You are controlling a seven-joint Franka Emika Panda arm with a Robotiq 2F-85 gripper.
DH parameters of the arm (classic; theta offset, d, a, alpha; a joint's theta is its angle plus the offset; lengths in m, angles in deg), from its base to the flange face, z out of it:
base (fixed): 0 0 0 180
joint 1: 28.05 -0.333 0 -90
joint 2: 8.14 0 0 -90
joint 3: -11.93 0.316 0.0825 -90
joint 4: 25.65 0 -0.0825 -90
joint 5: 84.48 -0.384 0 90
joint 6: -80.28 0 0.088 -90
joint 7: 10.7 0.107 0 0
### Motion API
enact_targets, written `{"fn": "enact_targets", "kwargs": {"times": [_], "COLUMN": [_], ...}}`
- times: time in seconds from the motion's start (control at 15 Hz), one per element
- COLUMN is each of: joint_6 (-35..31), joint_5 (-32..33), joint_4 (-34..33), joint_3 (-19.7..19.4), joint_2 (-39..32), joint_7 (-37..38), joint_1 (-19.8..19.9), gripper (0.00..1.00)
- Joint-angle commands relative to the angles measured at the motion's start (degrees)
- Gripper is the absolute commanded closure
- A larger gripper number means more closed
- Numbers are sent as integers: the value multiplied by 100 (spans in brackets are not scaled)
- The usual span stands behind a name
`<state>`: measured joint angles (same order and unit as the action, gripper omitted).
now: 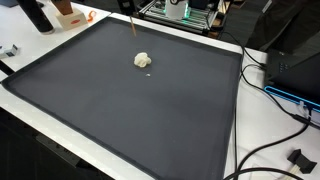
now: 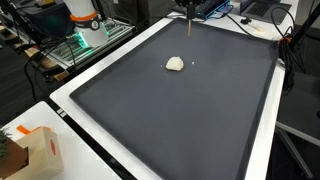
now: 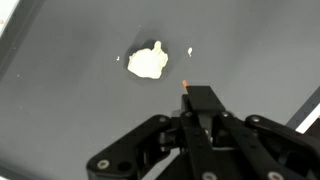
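Dark grey mat (image 1: pixel 120 115) spread wide over a white table (image 2: pixel 90 137), and that is nearly all there is on the work surface. Cluttered benches ring it: green-lit electronics (image 2: pixel 85 38) at the upper left in an exterior view, an orange-and-white box (image 2: pixel 40 150) at the lower left corner, and black cables (image 1: pixel 272 150) trailing off the lower right in an exterior view.

Up at the top edge of both exterior views, a thin stick (image 1: pixel 133 26) hangs straight down, its top held in the black gripper, its lower end over the far part of the mat. From the wrist view, the gripper (image 3: pixel 200 100) fills the lower right, jaws pressed together and clamping that stick, with just the orange tip poking out ahead of the fingers.

The small white lump (image 3: pixel 148 62) sits alone on the mat, upper centre of the wrist view, up and to the left of the orange tip and near it. I can't tell whether the tip touches the mat. One tiny white crumb (image 3: pixel 190 52) lies just to the right of the lump. In both exterior views the lump lies below the hanging stick, apart from it.
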<state>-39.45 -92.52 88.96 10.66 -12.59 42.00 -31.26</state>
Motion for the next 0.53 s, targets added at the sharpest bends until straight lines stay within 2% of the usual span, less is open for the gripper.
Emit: {"fn": "enact_targets", "kwargs": {"times": [0.0,0.13,0.47], "joint_6": [-184,-101,134], "joint_5": [1248,1917,2976], "joint_4": [297,299,370], "joint_3": [140,219,332], "joint_2": [199,152,-39], "joint_7": [828,1169,1523], "joint_1": [-160,-224,-325], "gripper": [97,97,97]}}
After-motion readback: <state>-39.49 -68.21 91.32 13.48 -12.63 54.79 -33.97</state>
